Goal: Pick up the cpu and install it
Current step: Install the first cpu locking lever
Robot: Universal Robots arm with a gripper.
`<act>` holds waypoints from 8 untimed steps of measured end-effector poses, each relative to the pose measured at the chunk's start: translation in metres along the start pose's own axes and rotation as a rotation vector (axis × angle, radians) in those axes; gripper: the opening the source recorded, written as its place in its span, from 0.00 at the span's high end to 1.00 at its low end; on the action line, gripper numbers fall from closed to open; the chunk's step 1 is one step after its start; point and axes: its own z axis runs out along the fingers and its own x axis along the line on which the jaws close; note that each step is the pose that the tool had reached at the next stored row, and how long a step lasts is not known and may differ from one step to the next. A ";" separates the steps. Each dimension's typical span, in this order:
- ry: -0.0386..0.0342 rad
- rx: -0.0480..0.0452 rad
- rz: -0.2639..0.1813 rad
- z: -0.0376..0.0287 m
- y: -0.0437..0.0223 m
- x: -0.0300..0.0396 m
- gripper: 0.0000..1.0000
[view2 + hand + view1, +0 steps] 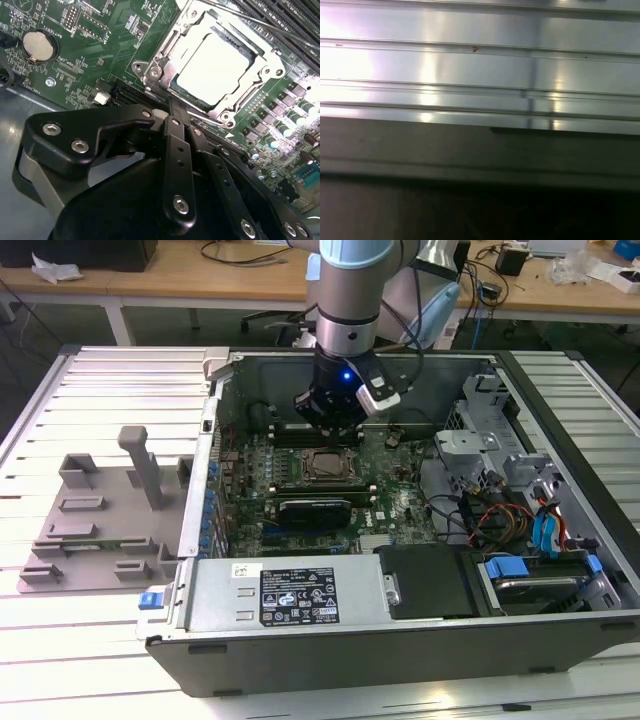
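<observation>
The cpu (212, 67), a pale silvery square, lies flat inside the metal-framed socket (150, 75) on the green motherboard (100, 60). In the second wrist view my gripper (171, 111) hangs just off the socket's edge, its black fingers (176, 150) drawn together with nothing between them. In the exterior view the gripper (327, 430) is inside the open computer case, directly above the socket (325, 466) and slightly toward the case's back wall.
A grey plastic tray (100, 525) with upright posts lies on the ribbed metal table at the exterior view's left. Drive bays and coloured cables (500, 515) crowd the case's right side. A coin battery (39, 46) sits on the board. The case wall (300, 625) rises in front.
</observation>
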 end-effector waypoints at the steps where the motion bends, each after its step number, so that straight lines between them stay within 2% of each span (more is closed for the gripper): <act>1: 0.0001 0.0003 0.000 0.0000 0.0000 -0.0002 0.89; 4: 0.0000 0.0004 0.000 0.0000 -0.0001 -0.0013 0.89; 8: 0.0016 0.0003 0.000 0.0002 -0.0003 -0.0063 0.89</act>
